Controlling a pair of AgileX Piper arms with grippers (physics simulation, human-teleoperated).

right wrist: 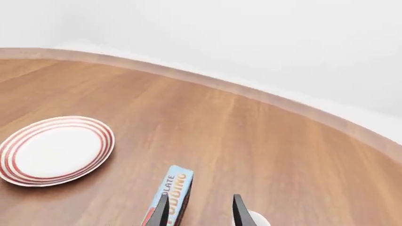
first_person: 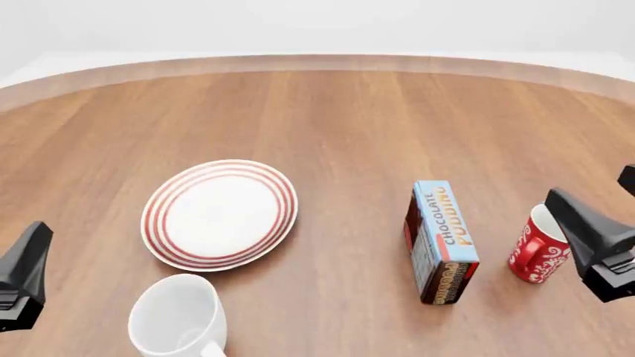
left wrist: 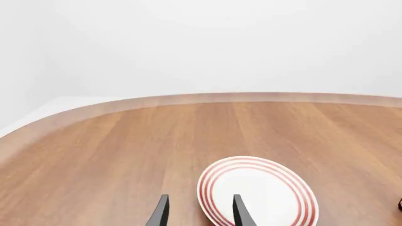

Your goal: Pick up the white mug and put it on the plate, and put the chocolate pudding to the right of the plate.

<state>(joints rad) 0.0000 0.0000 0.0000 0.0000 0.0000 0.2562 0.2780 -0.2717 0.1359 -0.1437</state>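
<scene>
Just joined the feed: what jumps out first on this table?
The red-ringed plate sits bare left of centre, with the white mug just in front of it near the table's near edge. To the right, the chocolate pudding stands beside a red mug.

**Readable text: one item only**

"CHOCOLATE PUDDING" is printed lengthwise on the light blue face of the chocolate pudding (first_person: 442, 239) carton, "CHOCOLATE" in dark letters and "PUDDING" in orange. In the right wrist view only "LATE" and "DDING" are seen. Lettering on the carton's near end is too small to be read.
</scene>
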